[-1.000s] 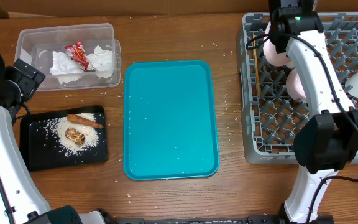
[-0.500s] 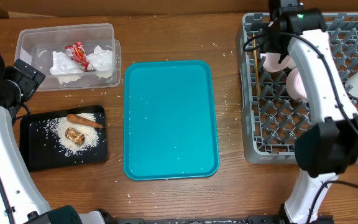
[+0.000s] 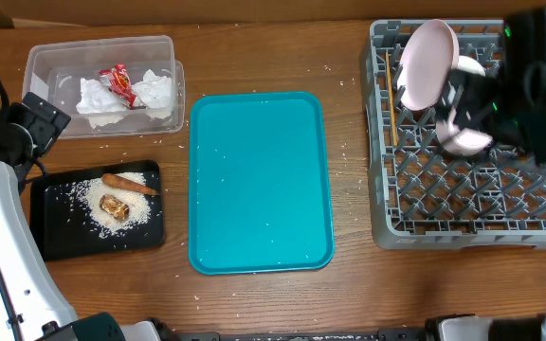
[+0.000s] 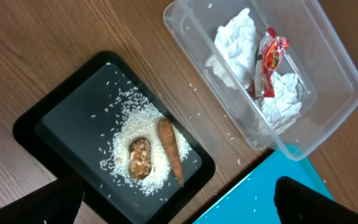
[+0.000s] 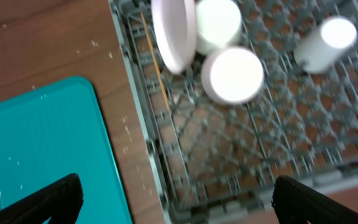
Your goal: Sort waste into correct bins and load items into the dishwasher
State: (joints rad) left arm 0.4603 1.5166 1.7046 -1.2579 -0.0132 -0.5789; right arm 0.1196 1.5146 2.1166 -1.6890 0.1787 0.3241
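right gripper: fingers spread wide, holding nothing, above the dish rack.
left gripper: spread wide, also holding nothing, over the black tray and the clear tub on the left.
large plate: stands on edge among the pegs in the rack's far-left corner, far and left of the right gripper.
plate axis: near-to-far, leaning a little; face seemingly turned right.
wooden stick: just left of the plate by the rack's left wall, lying near-to-far.
nearer arm: the right; the left is well apart.

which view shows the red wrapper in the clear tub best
The left wrist view: the red-and-silver wrapper is large and sharp there, lying between the napkins in the clear tub. The overhead view shows the wrapper too, but small. The right wrist view misses it.
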